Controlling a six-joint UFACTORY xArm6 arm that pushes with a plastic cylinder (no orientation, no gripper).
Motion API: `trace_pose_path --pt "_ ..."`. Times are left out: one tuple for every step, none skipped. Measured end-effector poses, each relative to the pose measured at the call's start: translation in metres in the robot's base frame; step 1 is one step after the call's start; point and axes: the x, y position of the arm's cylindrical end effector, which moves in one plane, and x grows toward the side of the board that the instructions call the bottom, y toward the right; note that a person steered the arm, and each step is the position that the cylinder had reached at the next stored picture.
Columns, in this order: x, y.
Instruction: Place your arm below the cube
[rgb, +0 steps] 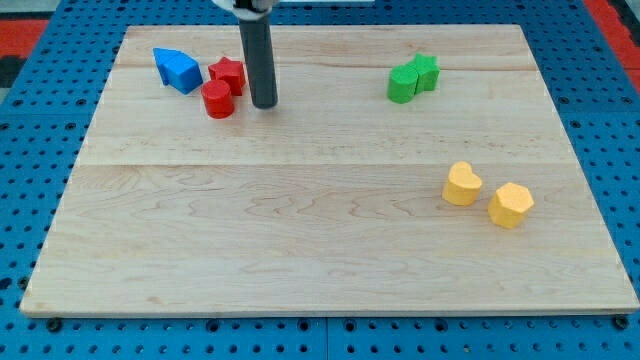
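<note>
My tip (264, 104) rests on the wooden board (320, 250) at the upper left, just right of two red blocks. The red star (228, 73) lies left of the rod and the red cylinder (218, 100) sits just below the star, a little left of my tip. A blue block (177, 69), wedge-like in shape, lies further left near the board's top left corner. A blue block that is clearly a cube can be made out beside it.
A green cylinder-like block (402, 84) and a green star (425, 71) touch at the upper right. A yellow heart (461, 184) and a yellow hexagonal block (511, 204) lie at the right. Blue pegboard (40, 150) surrounds the board.
</note>
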Motion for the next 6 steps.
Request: trace_pose_path --pt "0.043 -0.009" --pt "0.067 -0.06" --pt "0.044 -0.073" --pt "0.018 -0.087" --pt "0.018 -0.088" --pt "0.015 -0.111"
